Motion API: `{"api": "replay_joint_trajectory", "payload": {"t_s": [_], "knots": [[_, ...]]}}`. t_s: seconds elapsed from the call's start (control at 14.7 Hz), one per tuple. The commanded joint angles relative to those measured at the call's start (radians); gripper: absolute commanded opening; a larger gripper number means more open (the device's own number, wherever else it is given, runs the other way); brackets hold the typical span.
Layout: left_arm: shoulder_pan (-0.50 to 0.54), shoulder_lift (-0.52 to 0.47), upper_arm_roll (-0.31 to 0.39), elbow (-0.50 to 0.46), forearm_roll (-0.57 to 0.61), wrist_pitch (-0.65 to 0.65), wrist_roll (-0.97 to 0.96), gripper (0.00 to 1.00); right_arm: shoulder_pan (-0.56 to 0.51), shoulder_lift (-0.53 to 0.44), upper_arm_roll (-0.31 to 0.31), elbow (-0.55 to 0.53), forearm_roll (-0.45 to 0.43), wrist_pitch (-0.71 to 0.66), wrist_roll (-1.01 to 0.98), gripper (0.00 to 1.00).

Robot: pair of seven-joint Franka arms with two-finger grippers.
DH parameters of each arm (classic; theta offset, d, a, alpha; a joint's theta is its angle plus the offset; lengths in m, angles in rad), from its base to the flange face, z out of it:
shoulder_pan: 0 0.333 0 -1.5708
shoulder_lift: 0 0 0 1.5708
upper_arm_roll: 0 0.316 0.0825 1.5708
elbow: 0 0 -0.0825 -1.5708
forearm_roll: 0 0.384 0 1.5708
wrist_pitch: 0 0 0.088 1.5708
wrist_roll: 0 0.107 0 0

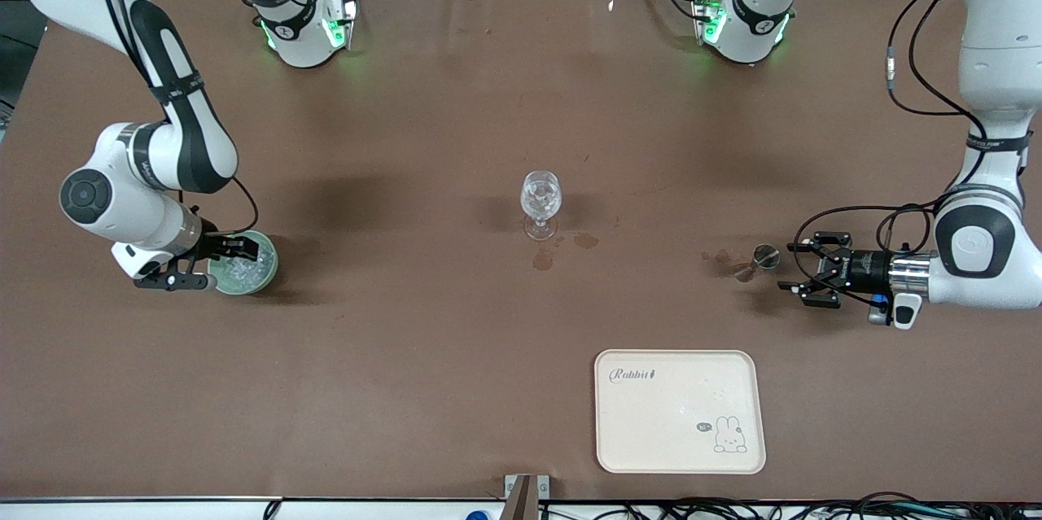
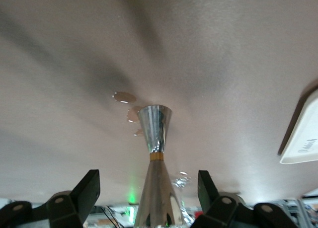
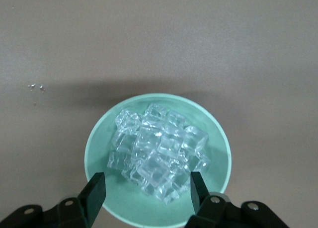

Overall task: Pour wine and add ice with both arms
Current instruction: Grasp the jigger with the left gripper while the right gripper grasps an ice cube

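Observation:
A clear stemmed wine glass [image 1: 541, 201] stands mid-table. The ice [image 3: 159, 148] is a heap of clear cubes in a pale green bowl [image 3: 99, 138], which sits toward the right arm's end [image 1: 264, 272]. My right gripper [image 1: 207, 264] is open just over the bowl's edge, with its fingers [image 3: 97, 188] either side of the nearest cubes, touching nothing. A silver jigger [image 2: 156, 148] with a gold band stands toward the left arm's end [image 1: 763, 258]. My left gripper [image 1: 790, 266] is open beside the jigger, with its fingers [image 2: 87, 190] still short of it and not touching.
A cream tray [image 1: 680, 410] with a rabbit print lies nearer the front camera than the jigger; its corner shows in the left wrist view [image 2: 303, 138]. Brown spill marks lie by the glass foot [image 1: 543, 260] and beside the jigger [image 1: 722, 257].

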Motion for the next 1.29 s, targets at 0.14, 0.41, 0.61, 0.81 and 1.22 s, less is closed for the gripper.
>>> {"api": "replay_joint_trajectory", "payload": {"t_s": [0.14,0.41,0.61,0.81,1.22], "knots": [[0.006,0.032,-0.005,-0.023,-0.124,-0.003,-0.024,0.84,-0.007,0.024,0.000,-0.010,-0.002,0.038,-0.022,0.74],[0.007,0.057,-0.007,-0.049,-0.175,-0.023,-0.019,0.79,-0.008,0.025,0.000,-0.013,-0.002,0.036,-0.024,0.69],[0.006,0.066,-0.007,-0.054,-0.189,-0.043,-0.019,0.72,-0.008,0.025,0.000,-0.015,-0.002,0.033,-0.025,0.64],[0.004,0.074,-0.008,-0.052,-0.190,-0.048,-0.013,0.62,-0.011,0.025,0.000,-0.013,-0.002,0.035,-0.025,0.63],[0.006,0.087,-0.008,-0.046,-0.190,-0.048,-0.009,0.41,-0.016,0.044,0.000,-0.006,-0.003,0.044,-0.039,0.55]]}}
